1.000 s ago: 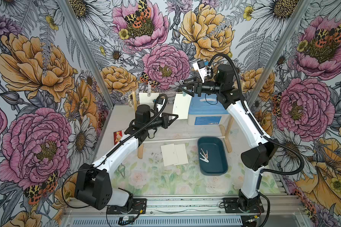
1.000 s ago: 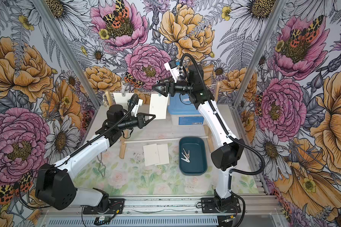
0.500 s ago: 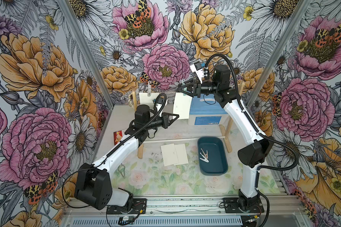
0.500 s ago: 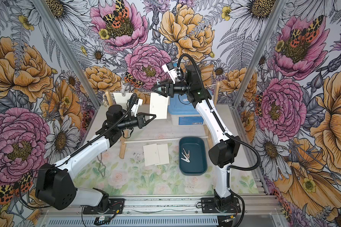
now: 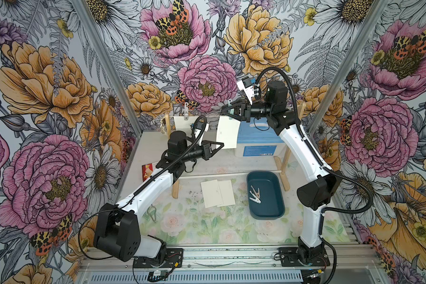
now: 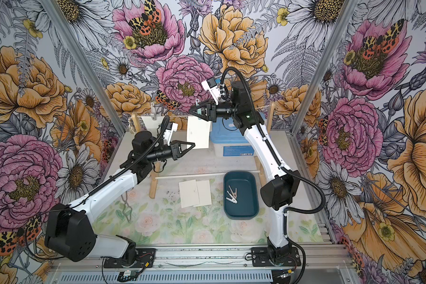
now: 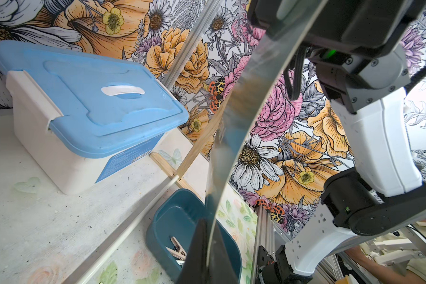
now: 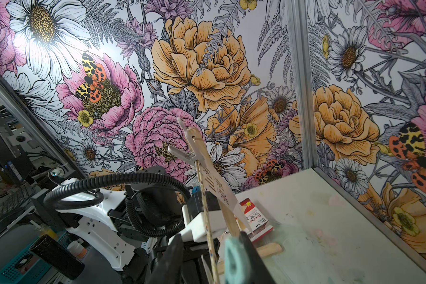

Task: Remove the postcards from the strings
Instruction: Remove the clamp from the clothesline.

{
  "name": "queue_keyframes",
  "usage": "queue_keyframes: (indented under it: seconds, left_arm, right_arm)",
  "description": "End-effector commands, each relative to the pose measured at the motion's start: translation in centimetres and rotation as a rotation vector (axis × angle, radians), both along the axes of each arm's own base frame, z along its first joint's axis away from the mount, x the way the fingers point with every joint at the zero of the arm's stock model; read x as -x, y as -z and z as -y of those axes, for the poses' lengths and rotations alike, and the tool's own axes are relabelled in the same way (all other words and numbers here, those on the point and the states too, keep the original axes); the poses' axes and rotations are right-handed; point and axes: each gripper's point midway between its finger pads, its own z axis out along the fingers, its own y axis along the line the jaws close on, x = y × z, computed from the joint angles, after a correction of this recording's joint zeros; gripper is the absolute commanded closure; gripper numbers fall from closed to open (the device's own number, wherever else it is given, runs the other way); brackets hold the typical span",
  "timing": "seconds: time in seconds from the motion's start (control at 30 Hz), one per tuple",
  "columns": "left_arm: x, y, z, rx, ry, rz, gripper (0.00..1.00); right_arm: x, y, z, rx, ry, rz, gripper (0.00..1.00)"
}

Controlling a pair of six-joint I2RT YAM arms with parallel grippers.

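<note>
A beige string runs between two wooden posts. One white postcard hangs from it under a teal clothespin. My left gripper is shut on that card's lower corner; the left wrist view shows the card edge-on. My right gripper straddles the string and the teal pin, jaws narrowed. One finger lies against the pin and the other stands apart from it. A second postcard hangs farther left under a pale pin. Two postcards lie flat on the table.
A blue-lidded box stands behind the string. A teal tray holds a few clothespins. A thin white rod joins the stand's feet. A small red box lies at the left wall.
My right gripper has slid slightly left along the string onto the teal clothespin and its jaws have narrowed. The left gripper keeps its hold on the card's corner.
</note>
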Motion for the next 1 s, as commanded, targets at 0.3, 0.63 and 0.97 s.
queue_keyframes:
  seconds: [0.3, 0.63, 0.97]
  left_arm:
    - [-0.2, 0.0, -0.1, 0.023, 0.012, -0.004, 1.0]
    - [-0.3, 0.6, -0.2, 0.018, 0.004, -0.019, 1.0]
    - [0.0, 0.4, -0.4, 0.022, 0.003, -0.014, 1.0]
  right_arm:
    - [1.6, -2.3, -0.1, -0.022, 0.001, 0.045, 0.76]
    - [1.7, -3.3, 0.3, -0.028, 0.035, 0.07, 0.87]
    - [1.2, -2.2, 0.6, -0.015, 0.045, 0.034, 0.68]
